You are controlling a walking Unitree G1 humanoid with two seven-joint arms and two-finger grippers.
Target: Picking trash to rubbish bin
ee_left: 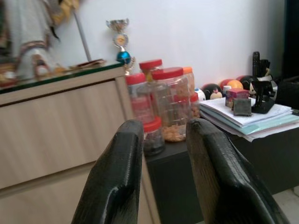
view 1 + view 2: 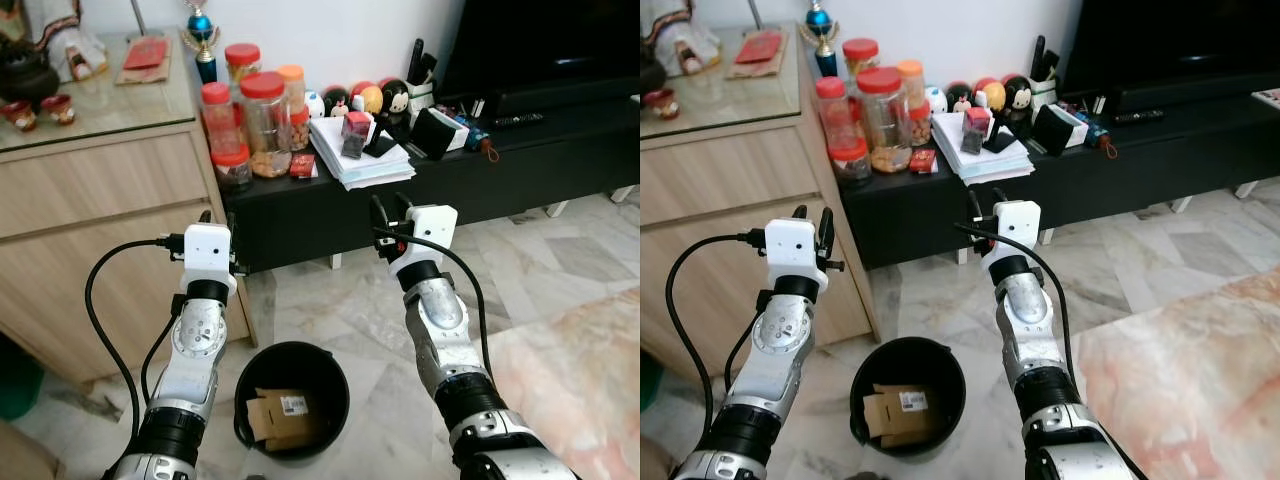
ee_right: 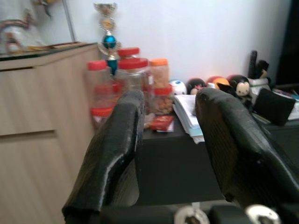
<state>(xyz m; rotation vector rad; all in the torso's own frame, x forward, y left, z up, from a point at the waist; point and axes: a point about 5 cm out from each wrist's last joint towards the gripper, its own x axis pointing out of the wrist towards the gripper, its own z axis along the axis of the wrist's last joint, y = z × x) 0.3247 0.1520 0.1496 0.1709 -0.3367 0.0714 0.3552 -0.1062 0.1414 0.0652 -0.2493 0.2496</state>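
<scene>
Both the left gripper and right gripper are held open, empty; the red wrapper is best approached level, then carried to the bin.

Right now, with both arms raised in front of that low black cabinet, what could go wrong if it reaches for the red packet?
The small red packet lies against the red-lidded jars; the open right gripper could topple one. A dropped packet might miss the black bin below.
</scene>
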